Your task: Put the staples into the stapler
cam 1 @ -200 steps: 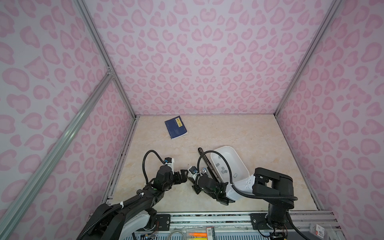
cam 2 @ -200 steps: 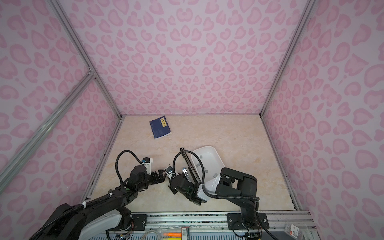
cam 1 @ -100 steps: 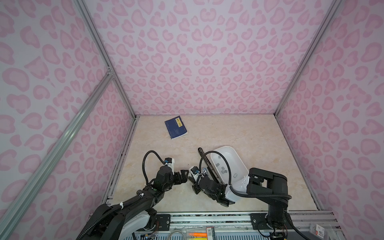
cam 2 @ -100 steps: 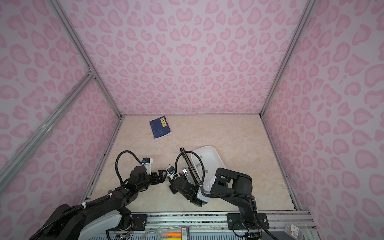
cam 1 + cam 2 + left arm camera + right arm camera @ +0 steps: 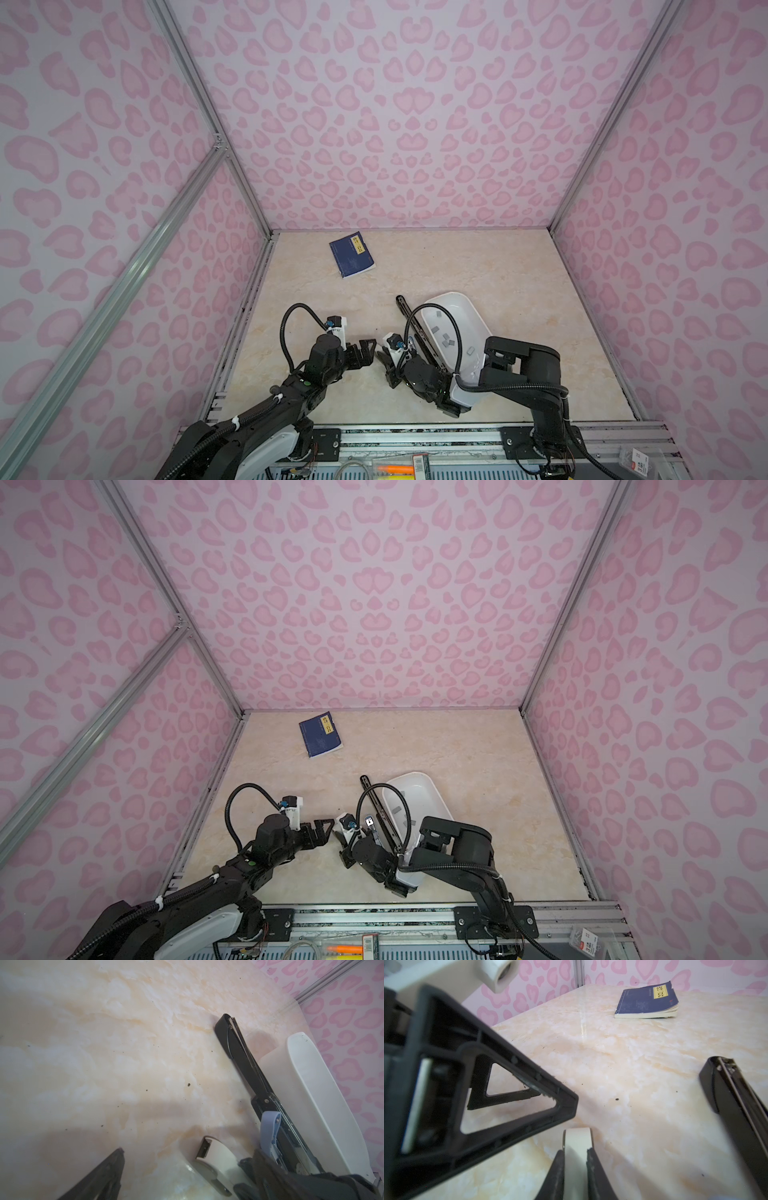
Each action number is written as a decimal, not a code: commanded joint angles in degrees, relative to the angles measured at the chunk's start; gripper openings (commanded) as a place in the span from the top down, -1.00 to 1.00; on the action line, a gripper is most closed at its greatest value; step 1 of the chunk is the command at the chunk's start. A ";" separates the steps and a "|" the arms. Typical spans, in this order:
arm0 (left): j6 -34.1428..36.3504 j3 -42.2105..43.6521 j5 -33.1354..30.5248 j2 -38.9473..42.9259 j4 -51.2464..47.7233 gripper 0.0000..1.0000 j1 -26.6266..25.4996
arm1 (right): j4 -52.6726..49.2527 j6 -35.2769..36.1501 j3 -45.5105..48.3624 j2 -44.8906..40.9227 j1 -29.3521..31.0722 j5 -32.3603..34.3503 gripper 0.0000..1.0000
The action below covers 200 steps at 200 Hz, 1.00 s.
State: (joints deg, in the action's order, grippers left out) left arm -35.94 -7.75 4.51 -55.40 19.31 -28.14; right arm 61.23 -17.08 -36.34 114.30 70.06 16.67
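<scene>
**Both top views, lower centre of the frame:** opened stapler [image 5: 402,305] [image 5: 368,787] flat on the marble-look table [image 5: 519,266], long axis slanting from lower right up to upper left, close along the left rim of the white tray [image 5: 465,322] [image 5: 428,793]. Staples [image 5: 449,341] [image 5: 397,810] scattered as small grey blocks on the tray floor, right of the stapler. Right gripper [image 5: 384,363] [image 5: 341,848] reaching left past the tray's near end, grip too small to read here. Left gripper [image 5: 370,353] [image 5: 324,831] just to its left, tips almost meeting it, jaws spread wide with nothing between them. Blue book [image 5: 351,258] at upper left, well apart.

**Left wrist view:** black upper arm of the stapler [image 5: 239,1051] stretching toward the top of the frame. Magazine with a pale blue pusher [image 5: 269,1128] beside the tray wall [image 5: 311,1084]. White base [image 5: 214,1155] with its metal plate at lower centre. One finger [image 5: 108,1174] of the left gripper at lower left, touching nothing.

**Right wrist view:** right gripper [image 5: 577,1151] at bottom centre, clamped on the stapler's white base. Big triangular finger [image 5: 508,1095] of the left gripper filling the left of the frame, just beside.

**Judged from this:** staples on the far side of the stapler from the free left gripper. Right arm nearer the tray but busy steadying. Probably a reach by the left across the open magazine, then a block turned lengthwise to match the channel.
</scene>
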 commanded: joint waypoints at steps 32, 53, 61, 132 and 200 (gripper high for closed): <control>0.26 0.33 -0.73 2.78 -1.53 -0.94 0.01 | -22.87 -1.07 -4.39 -4.32 -0.10 0.27 0.50; 0.65 0.20 -2.12 5.37 -3.51 -0.94 0.02 | -29.95 -0.32 -8.30 -5.90 -0.28 1.19 0.49; 0.70 -0.04 -2.35 6.43 -4.62 -0.93 0.02 | -30.87 0.07 -9.04 -6.33 -0.28 1.43 0.48; 0.76 0.97 -3.44 13.34 -8.03 -0.92 -0.03 | -30.71 0.55 -9.29 -6.60 0.07 0.69 0.41; 0.53 0.29 -4.08 17.43 -11.91 -0.91 0.01 | -37.47 1.04 -7.99 -16.60 0.94 6.60 -0.07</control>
State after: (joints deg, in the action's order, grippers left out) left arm -35.75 -7.09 1.08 -39.18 8.80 -28.14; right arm 27.33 -15.79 -45.67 100.60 70.41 18.94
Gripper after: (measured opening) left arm 0.958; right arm 0.481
